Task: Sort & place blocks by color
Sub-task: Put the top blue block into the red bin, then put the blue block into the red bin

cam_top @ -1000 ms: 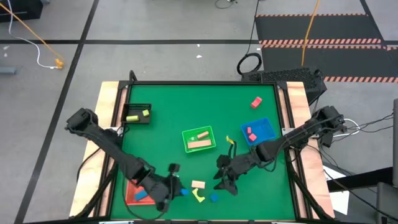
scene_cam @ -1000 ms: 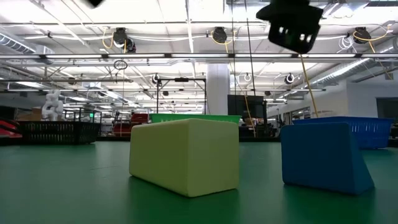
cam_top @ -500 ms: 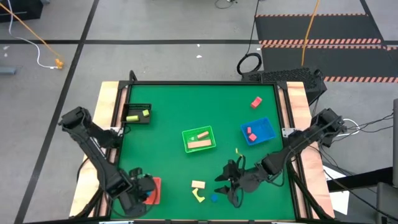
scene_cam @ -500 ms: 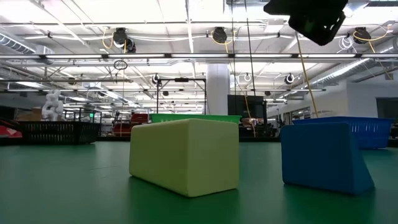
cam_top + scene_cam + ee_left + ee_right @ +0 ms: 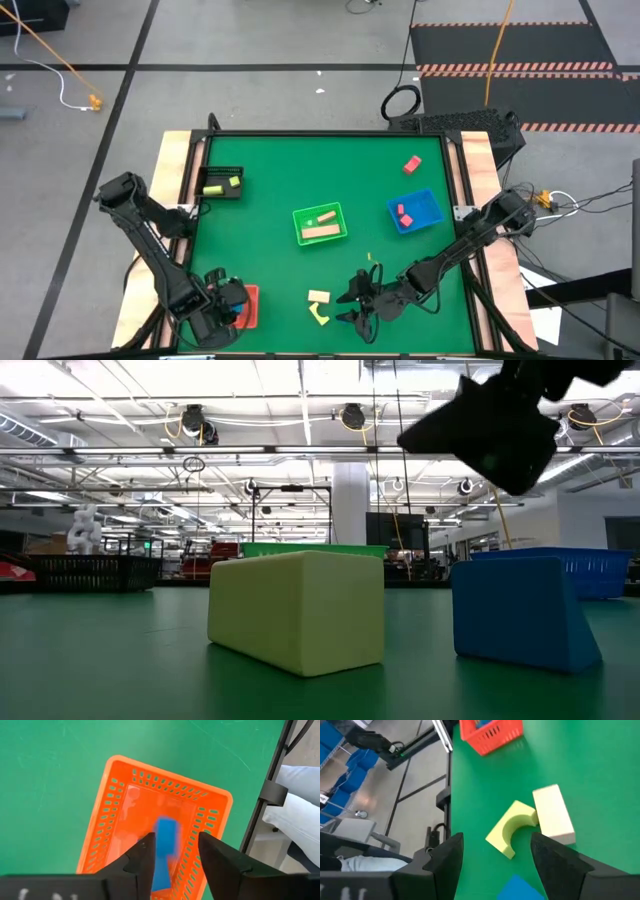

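My left gripper [image 5: 175,851] [image 5: 232,303] hangs open over the red tray [image 5: 107,815] at the table's near left corner. A blue block [image 5: 165,842], blurred, shows between its fingers down in the tray. My right gripper [image 5: 497,842] [image 5: 358,305] is open above the near-middle group. There a yellow-green arch [image 5: 511,827] lies on its side against a cream block [image 5: 552,815], and a blue block [image 5: 520,890] sits below the fingers. The low view shows the yellow-green arch, the blue block [image 5: 520,610] and the right gripper [image 5: 490,420] above them.
Farther off stand a green tray [image 5: 320,224] holding a cream bar, a blue tray [image 5: 425,205] holding red pieces, and a black tray [image 5: 222,183] with yellow-green blocks. A loose red block [image 5: 412,164] lies near the far right corner. A person's leg [image 5: 300,815] shows beyond the table's edge.
My left gripper has swung from the near-middle blocks toward the table's left, to above the red tray. A blue block that lay beside it is gone from that spot. My right gripper has moved toward the near edge and left, and lower, over the arch and blue block.
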